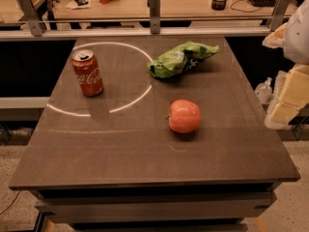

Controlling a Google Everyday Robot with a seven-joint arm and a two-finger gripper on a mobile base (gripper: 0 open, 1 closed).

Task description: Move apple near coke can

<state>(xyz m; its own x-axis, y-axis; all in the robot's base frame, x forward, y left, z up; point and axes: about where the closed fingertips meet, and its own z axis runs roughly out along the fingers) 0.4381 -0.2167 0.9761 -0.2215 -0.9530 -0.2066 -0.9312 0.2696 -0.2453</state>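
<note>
The red-orange apple (pixel 184 116) sits on the dark table (pixel 120 149), right of centre. The red Coca-Cola can (pixel 88 73) stands upright at the table's back left, well apart from the apple. My gripper (pixel 288 98) shows as pale cream and white parts at the right edge of the camera view, beyond the table's right side. It is off to the right of the apple, touches nothing and holds nothing that I can see.
A crumpled green chip bag (pixel 181 58) lies at the back of the table, behind the apple. A metal rail with posts (pixel 154 11) runs behind the table. A desk with clutter lies beyond. A bright ring of light marks the tabletop around the can.
</note>
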